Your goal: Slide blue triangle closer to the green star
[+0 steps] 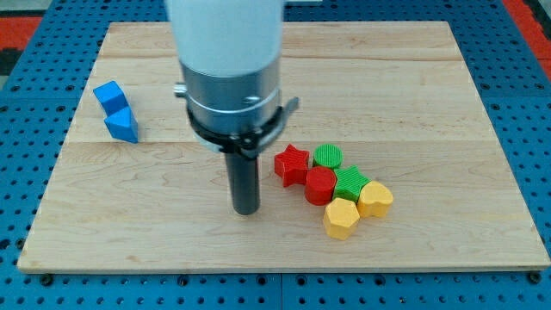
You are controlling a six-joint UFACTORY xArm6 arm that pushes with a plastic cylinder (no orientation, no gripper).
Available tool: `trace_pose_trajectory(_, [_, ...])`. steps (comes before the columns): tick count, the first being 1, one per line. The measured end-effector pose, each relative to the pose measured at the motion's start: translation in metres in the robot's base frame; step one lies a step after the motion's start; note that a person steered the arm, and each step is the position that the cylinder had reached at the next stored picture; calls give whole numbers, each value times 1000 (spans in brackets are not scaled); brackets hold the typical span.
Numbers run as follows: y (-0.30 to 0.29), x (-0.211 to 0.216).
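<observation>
The blue triangle point(122, 126) lies near the board's left edge, touching a blue cube point(109, 95) just above it. The green star point(350, 182) sits in a tight cluster right of centre, between a red block and a yellow heart. My tip point(246, 210) rests on the board left of that cluster, about level with the green star. It is well to the right of and below the blue triangle and touches no block. The arm's white and grey body hides the board's upper middle.
The cluster also holds a red star point(292, 164), a green round block point(327, 157), a red round block point(320, 185), a yellow heart point(375, 199) and a yellow hexagonal block point(341, 219). The wooden board point(465, 103) lies on a blue pegboard.
</observation>
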State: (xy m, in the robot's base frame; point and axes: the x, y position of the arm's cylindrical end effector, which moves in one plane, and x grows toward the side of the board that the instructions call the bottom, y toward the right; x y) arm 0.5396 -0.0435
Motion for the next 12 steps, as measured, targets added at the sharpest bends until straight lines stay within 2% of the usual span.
trace_pose_trajectory(1, [35, -28])
trace_pose_trajectory(2, [34, -36])
trace_pose_trajectory(3, [-11, -40])
trace_pose_trajectory(5, [-158, -49])
trace_pose_trajectory(6, [-176, -110])
trace_pose_trajectory(8, [-197, -152])
trace_pose_trajectory(9, [-147, -162])
trace_pose_trajectory(11, [27, -184])
trace_pose_trajectory(12, [87, -184])
